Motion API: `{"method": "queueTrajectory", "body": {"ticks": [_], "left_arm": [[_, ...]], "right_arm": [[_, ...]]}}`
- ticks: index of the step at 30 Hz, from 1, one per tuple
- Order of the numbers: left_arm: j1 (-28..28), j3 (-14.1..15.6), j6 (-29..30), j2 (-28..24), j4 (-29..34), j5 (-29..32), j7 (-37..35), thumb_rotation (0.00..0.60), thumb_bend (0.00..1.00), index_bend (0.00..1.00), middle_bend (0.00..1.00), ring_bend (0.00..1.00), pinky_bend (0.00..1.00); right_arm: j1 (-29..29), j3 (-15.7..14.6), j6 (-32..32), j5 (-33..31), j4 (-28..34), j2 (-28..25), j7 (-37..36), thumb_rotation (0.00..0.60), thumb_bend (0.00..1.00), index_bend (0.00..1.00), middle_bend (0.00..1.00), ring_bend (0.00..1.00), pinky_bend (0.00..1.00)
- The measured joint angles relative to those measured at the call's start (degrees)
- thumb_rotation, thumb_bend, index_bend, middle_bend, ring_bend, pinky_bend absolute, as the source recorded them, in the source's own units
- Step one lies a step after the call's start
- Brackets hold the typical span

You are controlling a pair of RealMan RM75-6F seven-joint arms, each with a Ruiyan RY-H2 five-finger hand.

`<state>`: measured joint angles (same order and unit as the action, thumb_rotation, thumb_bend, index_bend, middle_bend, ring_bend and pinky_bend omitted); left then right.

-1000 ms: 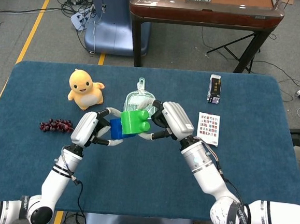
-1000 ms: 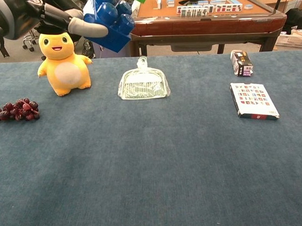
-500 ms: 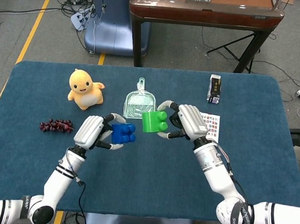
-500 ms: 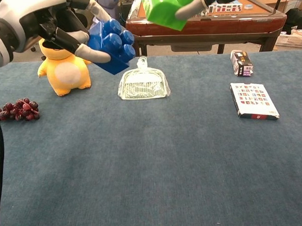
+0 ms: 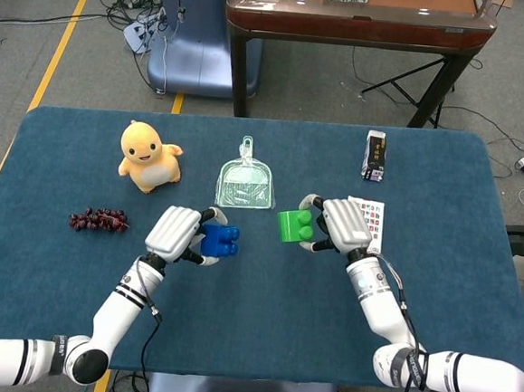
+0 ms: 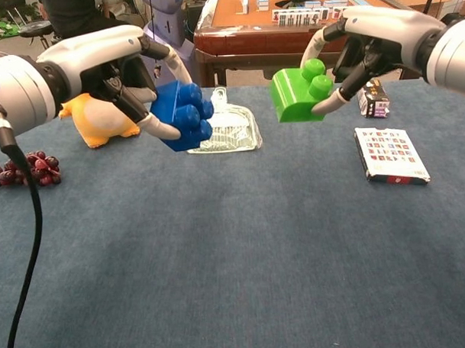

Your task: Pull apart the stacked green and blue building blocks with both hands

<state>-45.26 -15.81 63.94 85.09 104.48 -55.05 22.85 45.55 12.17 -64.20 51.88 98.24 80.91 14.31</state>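
The blue block [image 5: 218, 240] [image 6: 183, 116] and the green block [image 5: 293, 226] [image 6: 299, 94] are apart, with a clear gap between them above the table. My left hand [image 5: 176, 232] [image 6: 110, 71] grips the blue block from its left side. The green block sits in my right hand [image 5: 343, 224] [image 6: 377, 35], held from its right side, studs pointing up and right. Both blocks hang a little above the blue tablecloth [image 5: 254, 295].
A clear plastic dustpan [image 5: 244, 181] [image 6: 219, 129] lies behind the blocks. A yellow duck toy [image 5: 147, 156] [image 6: 97, 121] and grapes [image 5: 97, 220] [image 6: 26, 169] are at the left. A card box [image 5: 366, 224] [image 6: 389, 155] and a small dark box [image 5: 374, 155] [image 6: 372, 96] sit at the right.
The two blocks, joined a second ago, have come apart. Both hands moved down, the left with the blue block, the right also outward with the green one.
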Motion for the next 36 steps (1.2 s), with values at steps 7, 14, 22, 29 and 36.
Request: {"method": "queueTrajectory", "body": {"ticks": [7, 14, 22, 29, 36], "left_arm": [[-0.3, 0.9, 1.1, 1.2, -1.0, -0.3, 0.9, 0.600, 0.05, 0.45, 1.00, 1.00, 1.00], [0.7, 1.3, 2.3, 1.5, -1.5, -1.8, -0.8, 0.600, 0.01, 0.35, 1.00, 1.00, 1.00], [1.6, 2.1, 3.1, 1.4, -1.8, -3.3, -1.3, 0.600, 0.00, 0.34, 1.00, 1.00, 1.00], [5.0, 3.7, 7.9, -0.1, -0.5, -7.0, -2.1, 0.600, 0.03, 0.33, 0.88, 0.99, 1.00], [11.6, 6.7, 13.2, -6.4, 1.0, -11.9, -5.5, 0.600, 0.04, 0.16, 0.41, 0.62, 0.98]], "right_arm": [[-0.8, -1.1, 0.2, 0.0, -2.8, 1.9, 3.2, 0.600, 0.00, 0.20, 1.00, 1.00, 1.00], [-2.2, -0.7, 0.1, 0.8, -2.8, 1.5, 2.6, 0.600, 0.00, 0.17, 1.00, 1.00, 1.00], [-4.3, -0.7, -0.9, 2.8, -1.7, -0.3, 1.5, 0.600, 0.00, 0.19, 1.00, 1.00, 1.00], [-7.9, -2.1, -4.0, 7.5, -0.3, -3.2, 0.2, 0.600, 0.00, 0.46, 1.00, 0.91, 1.00], [-12.3, -6.0, -5.1, 14.0, -1.3, -8.0, -3.3, 0.600, 0.00, 0.47, 0.71, 0.64, 0.84]]}}
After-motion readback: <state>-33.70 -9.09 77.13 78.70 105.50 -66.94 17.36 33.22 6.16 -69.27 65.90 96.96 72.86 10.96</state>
